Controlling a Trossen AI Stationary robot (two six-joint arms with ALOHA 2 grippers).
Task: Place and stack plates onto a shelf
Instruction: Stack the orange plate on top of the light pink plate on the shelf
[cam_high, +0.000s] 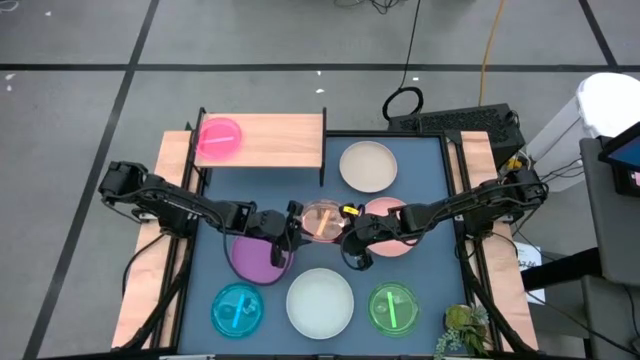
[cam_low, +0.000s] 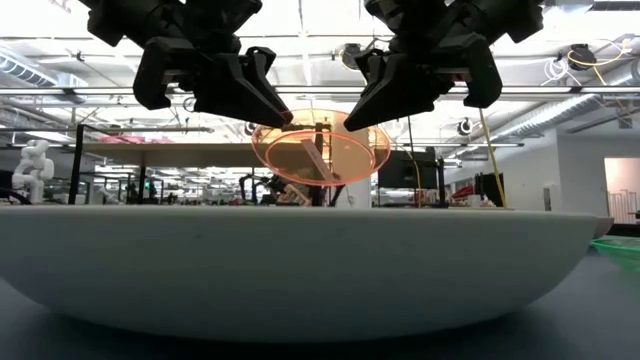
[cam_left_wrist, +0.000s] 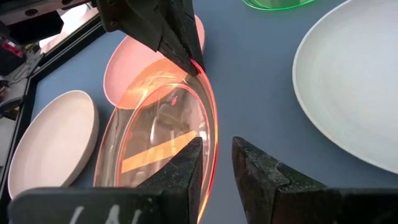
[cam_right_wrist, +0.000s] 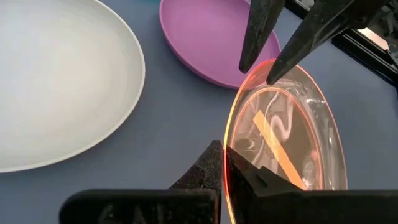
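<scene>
An orange translucent plate (cam_high: 322, 220) hangs over the table's middle between my two grippers. My left gripper (cam_left_wrist: 217, 168) is partly open around its left rim and my right gripper (cam_right_wrist: 224, 165) is shut on its right rim. A magenta plate (cam_high: 218, 138) rests bottom-down on the left end of the light-wood shelf (cam_high: 280, 140) at the far left. The purple plate (cam_high: 258, 255) lies under my left arm and the pink plate (cam_high: 385, 228) under my right. My left gripper has the orange plate's left rim (cam_left_wrist: 213, 146) between its fingers, one inside the plate and one outside. The fingers slant down from the table's left. My right gripper pinches the opposite rim (cam_right_wrist: 230, 134) between its two fingers, slanting down from the table's right. The plate hangs roughly level, lifted clear of the table.
A cream plate (cam_high: 368, 165) lies at the far right. Cyan (cam_high: 238, 308), pale white (cam_high: 320, 303) and green (cam_high: 392, 307) plates line the near edge. A small plant (cam_high: 465, 335) stands at the near right corner. Wooden strips (cam_high: 150, 260) flank the table.
</scene>
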